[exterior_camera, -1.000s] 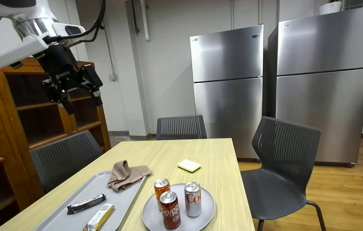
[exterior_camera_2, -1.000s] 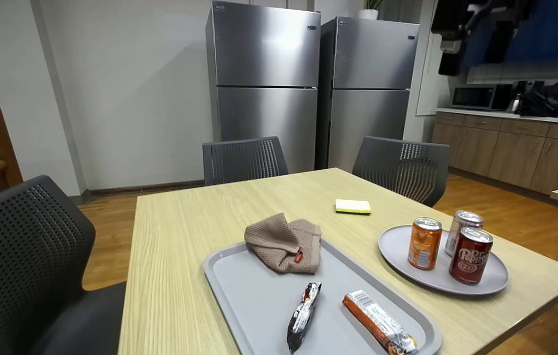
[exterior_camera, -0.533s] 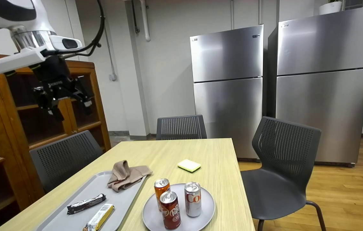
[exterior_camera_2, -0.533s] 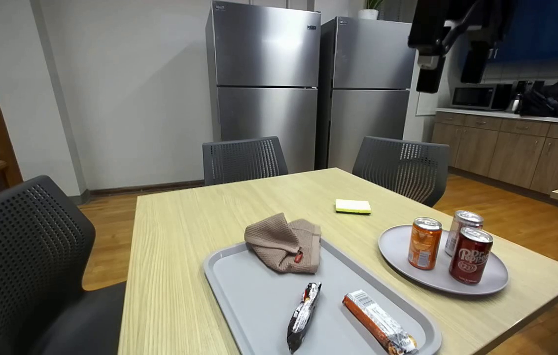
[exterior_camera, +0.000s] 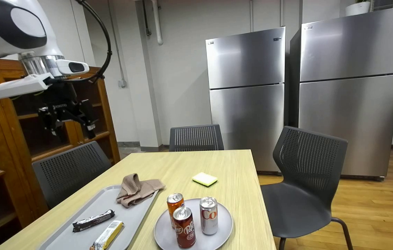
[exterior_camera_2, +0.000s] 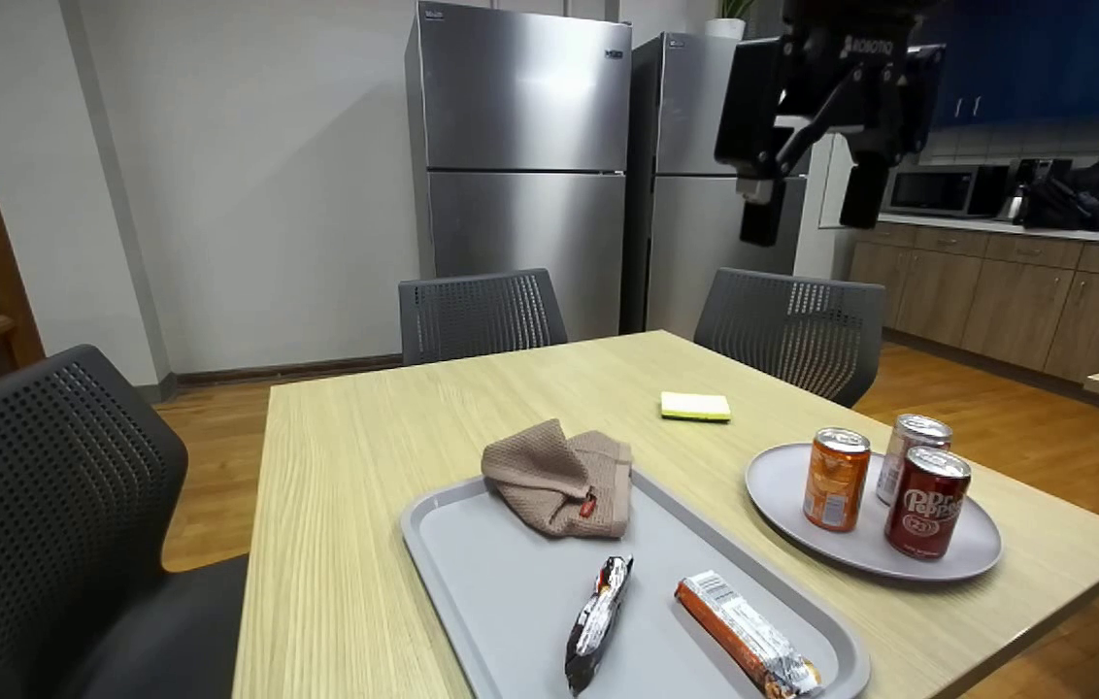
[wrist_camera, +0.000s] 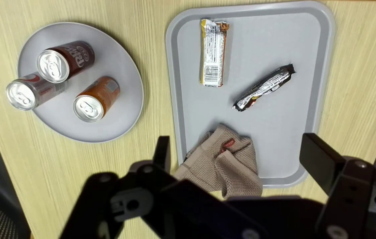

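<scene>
My gripper (wrist_camera: 239, 151) hangs well above the table, pointing down, its fingers spread wide with nothing between them. In both exterior views the gripper (exterior_camera: 74, 134) (exterior_camera_2: 813, 212) is in the air, touching nothing. Seen from the wrist, a crumpled brown cloth (wrist_camera: 221, 162) with a red label appears below the gap. That cloth lies across the end of a grey tray (wrist_camera: 281, 139). Two wrapped bars rest on the tray: a yellow and orange one (wrist_camera: 213, 53) and a black one (wrist_camera: 264, 86). The gripper's body covers the lower part of the wrist view.
Beside the tray, a round grey plate (wrist_camera: 121, 109) holds an orange can (wrist_camera: 105, 91), a dark red can (wrist_camera: 81, 56) and a silver can (wrist_camera: 43, 88), all upright. A yellow sponge (exterior_camera_2: 695, 407) sits farther along the table (exterior_camera_2: 365, 437). Dark chairs (exterior_camera: 307, 173) surround it.
My gripper has come down and swung from a slant to nearly straight down. In an exterior view it has also shifted leftward, more fully into sight. It stays open; the table's objects have not moved.
</scene>
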Action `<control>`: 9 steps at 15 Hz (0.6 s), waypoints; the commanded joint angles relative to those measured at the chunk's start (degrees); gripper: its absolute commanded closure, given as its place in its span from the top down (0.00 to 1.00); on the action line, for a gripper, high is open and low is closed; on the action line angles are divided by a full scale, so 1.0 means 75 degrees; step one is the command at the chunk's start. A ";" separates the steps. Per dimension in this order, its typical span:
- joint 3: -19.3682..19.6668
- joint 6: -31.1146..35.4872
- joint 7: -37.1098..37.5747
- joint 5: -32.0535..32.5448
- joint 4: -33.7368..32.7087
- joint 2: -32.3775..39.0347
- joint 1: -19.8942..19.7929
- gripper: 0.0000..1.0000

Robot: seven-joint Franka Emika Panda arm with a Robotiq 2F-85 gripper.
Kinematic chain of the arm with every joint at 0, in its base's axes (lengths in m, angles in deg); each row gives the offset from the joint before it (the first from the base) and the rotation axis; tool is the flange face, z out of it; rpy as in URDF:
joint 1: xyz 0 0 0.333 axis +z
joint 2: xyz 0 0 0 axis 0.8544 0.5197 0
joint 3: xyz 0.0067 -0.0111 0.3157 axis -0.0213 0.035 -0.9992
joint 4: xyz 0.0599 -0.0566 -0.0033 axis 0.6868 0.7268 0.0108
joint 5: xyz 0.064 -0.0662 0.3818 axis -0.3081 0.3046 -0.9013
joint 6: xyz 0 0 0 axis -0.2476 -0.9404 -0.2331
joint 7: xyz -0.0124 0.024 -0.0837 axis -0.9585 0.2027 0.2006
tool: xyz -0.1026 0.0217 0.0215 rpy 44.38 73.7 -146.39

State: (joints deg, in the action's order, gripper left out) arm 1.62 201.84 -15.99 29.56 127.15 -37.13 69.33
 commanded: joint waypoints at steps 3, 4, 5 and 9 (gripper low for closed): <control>-0.0476 0.0672 0.1275 -0.0231 -0.0131 0.0958 -0.0008 1.00; -0.0550 0.0799 0.1479 -0.0253 -0.0151 0.1155 -0.0006 1.00; -0.0626 0.0865 0.1665 -0.0229 -0.0190 0.1339 -0.0020 1.00; -0.0830 0.1211 0.2442 -0.0174 -0.0317 0.2062 -0.0050 1.00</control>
State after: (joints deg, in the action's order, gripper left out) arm -3.03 209.38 -2.39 28.43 127.01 -26.22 69.34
